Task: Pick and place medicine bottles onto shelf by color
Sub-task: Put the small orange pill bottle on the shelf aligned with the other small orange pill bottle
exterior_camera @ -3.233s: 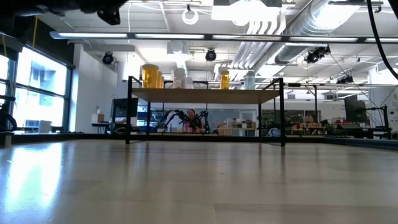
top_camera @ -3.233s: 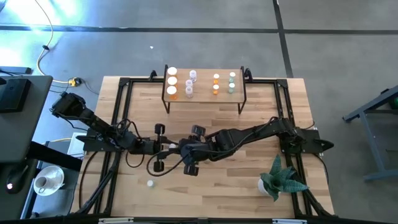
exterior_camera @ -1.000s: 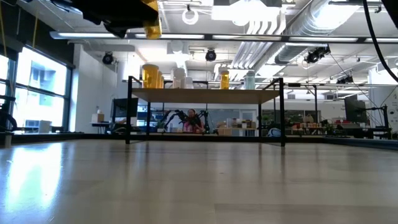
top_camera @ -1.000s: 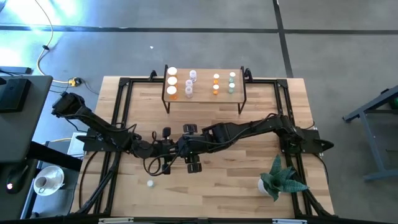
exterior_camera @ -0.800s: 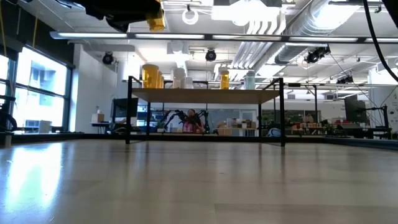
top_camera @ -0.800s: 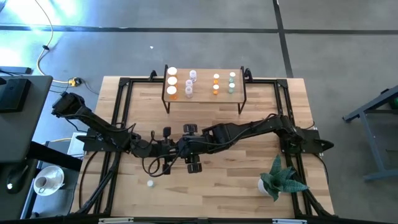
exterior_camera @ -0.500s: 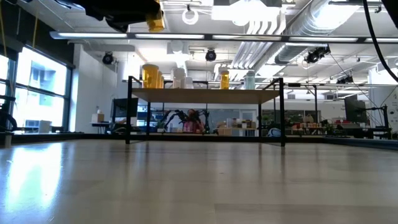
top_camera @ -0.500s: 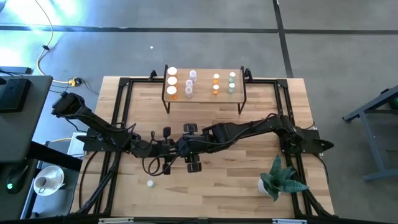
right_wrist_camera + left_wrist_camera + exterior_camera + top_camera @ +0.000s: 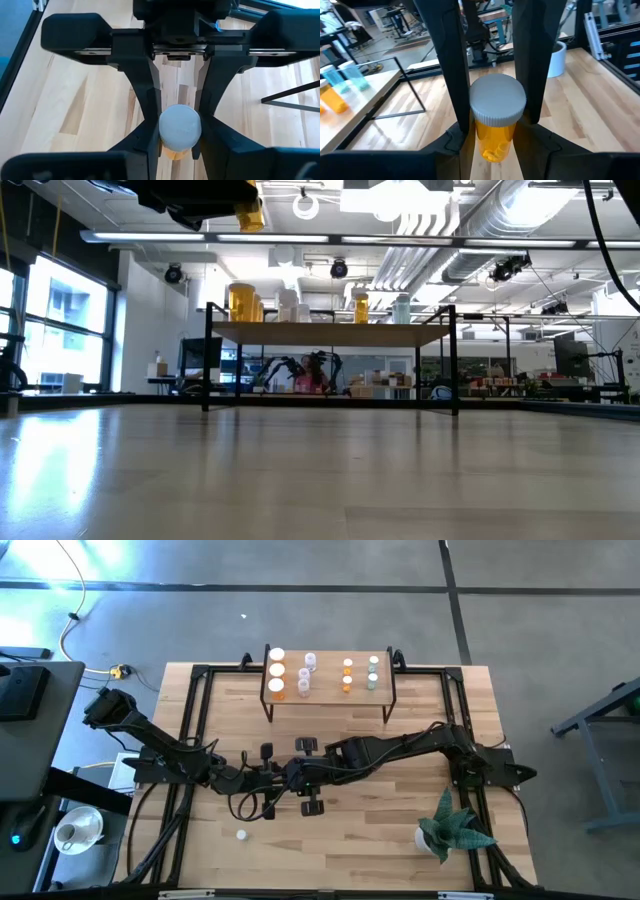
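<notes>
- A small white-capped bottle (image 9: 241, 835) stands alone on the counter (image 9: 400, 850) near its front edge. It is too tiny from above for me to tell its body colour.
- My left gripper (image 9: 271, 780) is out over the middle of the counter, nose to nose with the right one. From overhead the two dark heads cover what sits between them.
- The orange medicine bottle (image 9: 497, 100) is held there, lifted clear of the counter. My left wrist view shows my left gripper clamped on its orange body, with the white cap turned toward that camera.
- In the low view only the orange body shows under the dark gripper. Its long axis looks roughly vertical, and its top is cut off by the frame edge.
- My right gripper (image 9: 298, 777) is also pressed on the same bottle, its fingers flanking the cap.
- The shelf (image 9: 330, 700) stands at the far side of the counter. It carries orange bottles (image 9: 277, 670) at its left, lilac bottles (image 9: 305, 675) next, more orange ones, then pale green bottles (image 9: 372, 672), all upright.
- A green spiky plant (image 9: 450, 830) sits at the right front corner.
</notes>
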Robot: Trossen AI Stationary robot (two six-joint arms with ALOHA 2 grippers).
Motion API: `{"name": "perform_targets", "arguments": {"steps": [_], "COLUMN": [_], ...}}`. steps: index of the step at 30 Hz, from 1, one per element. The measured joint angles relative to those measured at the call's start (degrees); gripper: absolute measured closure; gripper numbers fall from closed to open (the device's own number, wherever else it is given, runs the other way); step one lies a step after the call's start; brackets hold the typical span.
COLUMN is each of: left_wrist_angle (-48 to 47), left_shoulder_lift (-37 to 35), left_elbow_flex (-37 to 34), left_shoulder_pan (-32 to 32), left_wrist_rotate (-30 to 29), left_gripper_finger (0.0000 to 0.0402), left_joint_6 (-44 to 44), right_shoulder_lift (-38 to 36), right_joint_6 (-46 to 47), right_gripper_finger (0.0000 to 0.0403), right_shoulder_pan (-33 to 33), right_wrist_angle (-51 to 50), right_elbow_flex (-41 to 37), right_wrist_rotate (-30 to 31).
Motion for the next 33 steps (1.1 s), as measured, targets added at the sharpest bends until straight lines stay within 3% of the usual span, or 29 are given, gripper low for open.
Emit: {"name": "perform_targets", "arguments": {"steps": [4, 10, 17, 22, 33], "left_wrist_angle": [0.0, 0.3, 0.0, -0.2, -0.1], "left_shoulder_lift": [0.0, 0.0, 0.0, 0.0, -1.7], "left_elbow_flex": [0.0, 0.0, 0.0, 0.0, 0.0], "left_shoulder_pan": [0.0, 0.0, -1.3, -2.8, -7.0], "left_wrist_rotate": [-0.4, -1.7, -12.1, -16.2, -16.0], "left_gripper_finger": [0.0273, 0.0219, 0.016, 0.0155, 0.0158], "left_joint_6": [2.9, 8.6, 10.1, 10.0, 9.9], "right_shoulder_lift": [0.0, 0.0, -1.3, -5.4, -13.3], "right_joint_6": [0.0, 1.4, 1.4, 1.2, 1.0], "right_gripper_finger": [0.0298, 0.0299, 0.0301, 0.0301, 0.0301], "right_shoulder_pan": [0.0, 0.0, 0.1, -0.2, -2.2], "right_wrist_angle": [0.0, -0.2, -4.6, -5.3, -10.7], "right_elbow_flex": [0.0, 0.1, 3.7, 3.5, 1.5], "right_wrist_rotate": [-0.1, 0.9, 4.3, 8.0, 17.4]}}
